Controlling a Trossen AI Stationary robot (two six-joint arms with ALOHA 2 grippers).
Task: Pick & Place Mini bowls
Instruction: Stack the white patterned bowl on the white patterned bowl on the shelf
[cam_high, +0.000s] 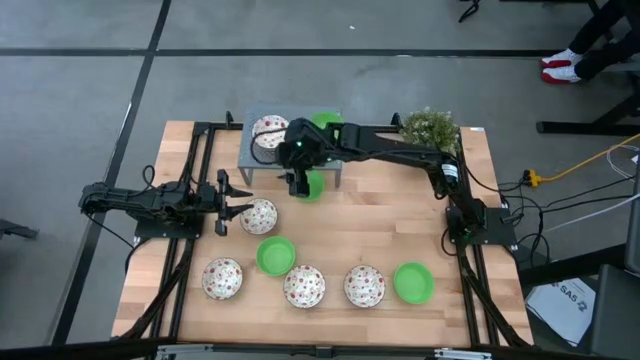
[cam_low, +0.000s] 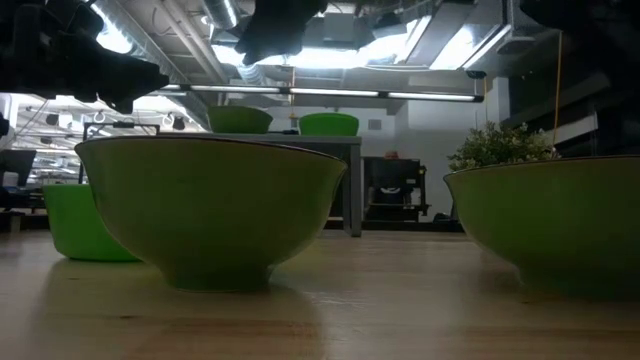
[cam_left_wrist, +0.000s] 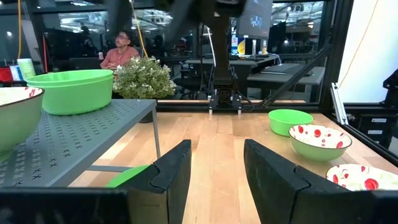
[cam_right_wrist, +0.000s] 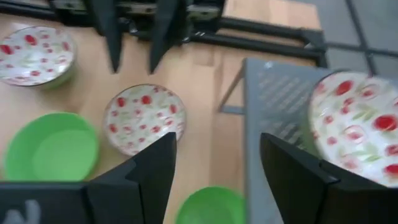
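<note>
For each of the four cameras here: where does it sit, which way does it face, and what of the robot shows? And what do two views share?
High view: overhead, facing straight down on the table; both arms show whole.
Low view: at tabletop height, facing level past a green bowl toward the grey shelf; dark arm parts overhead.
Left wrist view: on the left arm, facing across the table; the left hand, open.
Right wrist view: on the right arm, facing down at the shelf edge; the right hand, open.
Shared: both wrist views show the speckled bowl on the shelf.

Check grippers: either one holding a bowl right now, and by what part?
Nothing is held. The left gripper is open with bare table between its fingers. The right gripper is open above the shelf edge, gripping no bowl.
</note>
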